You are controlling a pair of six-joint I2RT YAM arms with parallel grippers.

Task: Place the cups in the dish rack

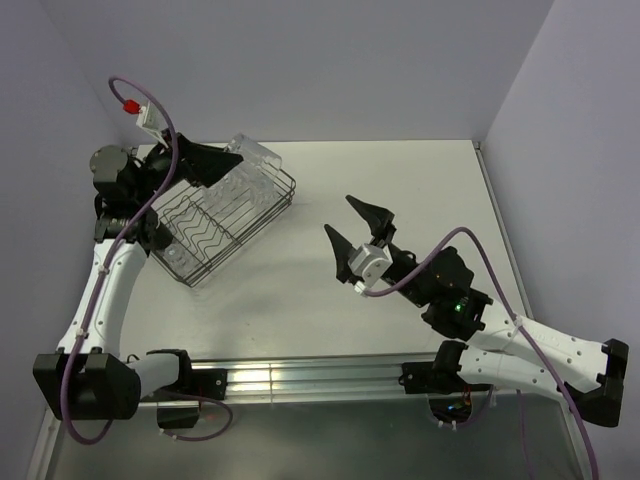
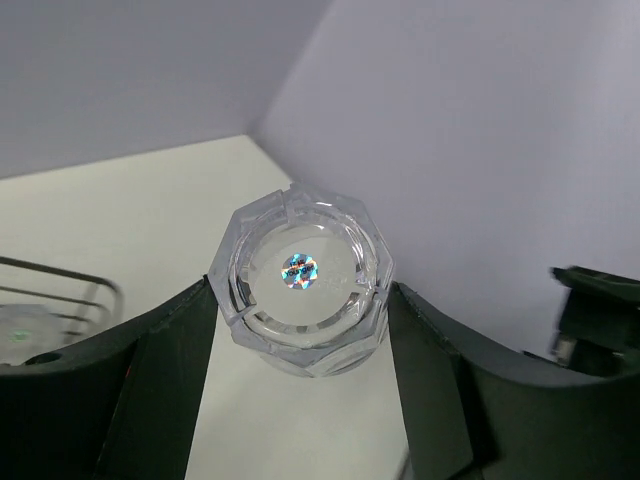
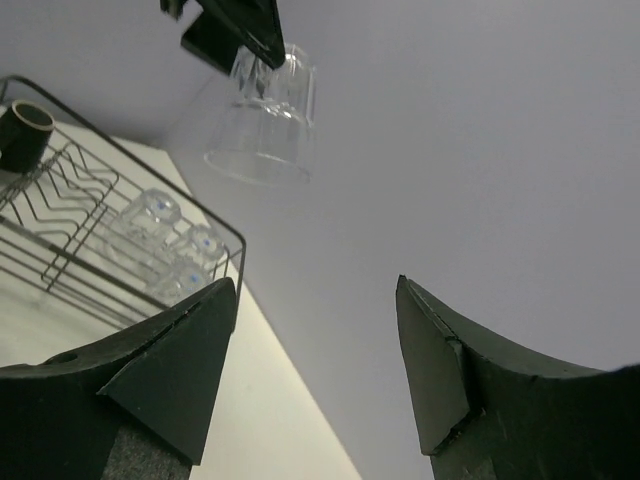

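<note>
- Tumbler (image 2: 300, 275), clear and ribbed, is gripped at its base by the left jaws, above the far end of the dish rack (image 1: 250, 232).
- Other tumblers (image 3: 165, 230) and a dark mug (image 3: 22, 130) sit inside the rack.
- Right jaws stand open and empty over the tabletop (image 1: 400, 190).

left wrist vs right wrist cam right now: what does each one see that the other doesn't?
Left wrist only: the base of the glass head-on, with a shiny sticker at its centre, clamped in the left gripper.
Right wrist only: the dark mug and other glasses already in the rack, plus the right gripper, open and empty.
Both: that held glass and some rack wire, though the left wrist catches only a corner of it.
</note>
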